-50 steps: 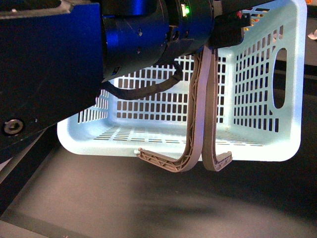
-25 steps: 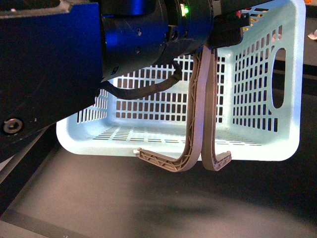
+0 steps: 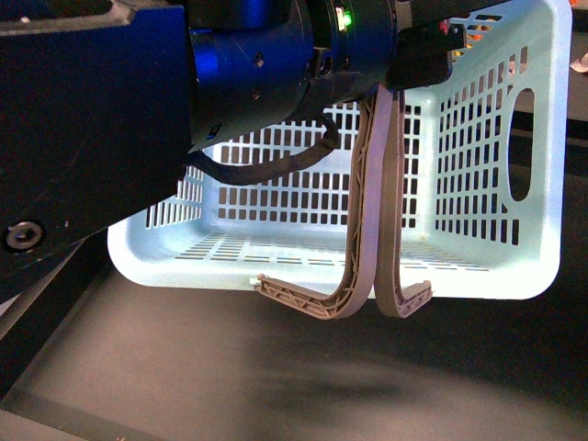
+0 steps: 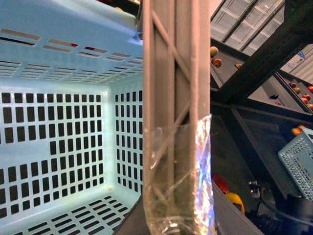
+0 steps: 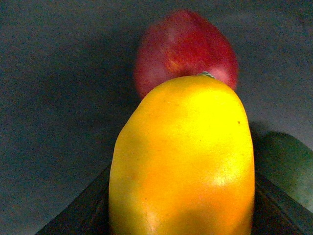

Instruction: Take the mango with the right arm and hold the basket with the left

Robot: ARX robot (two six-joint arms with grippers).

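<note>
- The left arm [image 3: 257, 73], bulky, blue and black, fills the upper left of the front view. A small green light [image 3: 345, 17] glows on it, and a black cable [image 3: 266, 165] loops beneath it.
- The left tool [image 3: 424, 57] sits at the top of the front view, closed on the tops of the two grey-brown latticed handles [image 3: 372, 202], which are pressed together side by side.
- The basket [image 3: 542, 184] hangs from those handles, tipped so that its open mouth faces the camera. Its lower rim sits low over the dark worktop [image 3: 276, 377]. Nothing shows inside it.
- In the left wrist view the paired handles [image 4: 173, 98] run straight through the middle, bound by a wrap of clear tape [image 4: 195, 186]. The slotted inside of the basket [image 4: 58, 147] lies to one side.
- Beyond the handles stand dark shelves [image 4: 254, 73] carrying small fruit, with a second pale-blue basket [image 4: 299, 159] further off.
- The mango [image 5: 183, 161], smooth and yellow-orange, fills most of the right wrist view.
- The right tool [image 5: 180, 218] grips the mango, and its dark fingers [image 5: 80, 213] show on both flanks of the fruit.
- A red apple [image 5: 183, 46] lies just behind the mango, and a green fruit [image 5: 288, 166] shows at its side, over a grey surface.
</note>
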